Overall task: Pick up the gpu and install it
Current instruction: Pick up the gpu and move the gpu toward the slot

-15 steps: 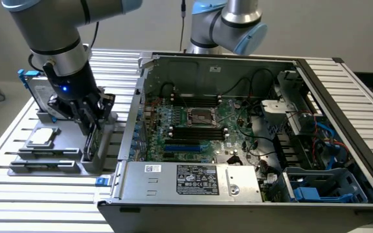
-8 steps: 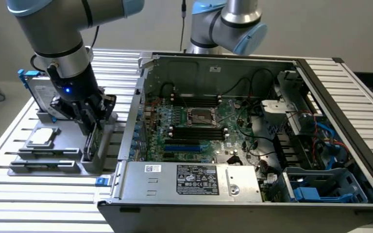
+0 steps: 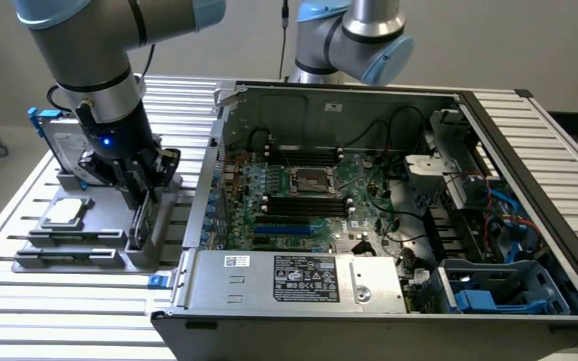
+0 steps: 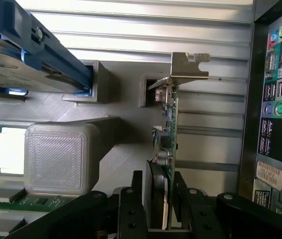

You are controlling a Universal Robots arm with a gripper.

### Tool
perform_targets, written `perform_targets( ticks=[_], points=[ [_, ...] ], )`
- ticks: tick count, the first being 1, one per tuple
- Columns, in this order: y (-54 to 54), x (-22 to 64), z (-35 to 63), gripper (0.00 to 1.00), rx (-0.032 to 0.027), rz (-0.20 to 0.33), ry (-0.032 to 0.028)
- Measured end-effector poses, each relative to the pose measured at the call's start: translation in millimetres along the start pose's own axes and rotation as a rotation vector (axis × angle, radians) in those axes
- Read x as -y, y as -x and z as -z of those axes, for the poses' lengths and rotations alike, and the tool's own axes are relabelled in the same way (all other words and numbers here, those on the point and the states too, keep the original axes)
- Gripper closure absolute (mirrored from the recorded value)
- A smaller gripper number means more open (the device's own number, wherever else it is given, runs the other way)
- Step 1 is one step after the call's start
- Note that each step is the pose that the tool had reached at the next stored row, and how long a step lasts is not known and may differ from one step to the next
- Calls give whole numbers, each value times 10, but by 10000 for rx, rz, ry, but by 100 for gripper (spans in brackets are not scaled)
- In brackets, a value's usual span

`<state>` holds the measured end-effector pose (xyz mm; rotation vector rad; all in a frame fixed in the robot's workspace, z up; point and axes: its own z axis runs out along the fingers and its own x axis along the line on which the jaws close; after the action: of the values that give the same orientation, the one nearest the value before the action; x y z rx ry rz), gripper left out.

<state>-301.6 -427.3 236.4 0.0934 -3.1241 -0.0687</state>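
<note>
A: What carries it all?

B: A table [image 3: 68, 308] of pale metal slats. It shows at the lower left, along the top and at the right edge of the frame.

A: And directly on it?

B: Two things: a grey moulded holder [image 3: 118, 259] at the lower left, and an open computer case [image 3: 349, 105] filling the centre and right. They sit just beside each other, side by side on the slats.

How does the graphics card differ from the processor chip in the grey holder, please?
The graphics card stands on edge in a slot; the processor chip lies flat in a recess. The card is long, with a green board and silver bracket; the chip is small, square and silver. The open gripper straddles the card, not the chip. Both rest in the grey holder.
</note>
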Motion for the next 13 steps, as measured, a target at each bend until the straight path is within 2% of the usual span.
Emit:
perform_targets(
  ticks=[13],
  points=[
    [25,1,0,64,-12,-1,-68]
  ],
)
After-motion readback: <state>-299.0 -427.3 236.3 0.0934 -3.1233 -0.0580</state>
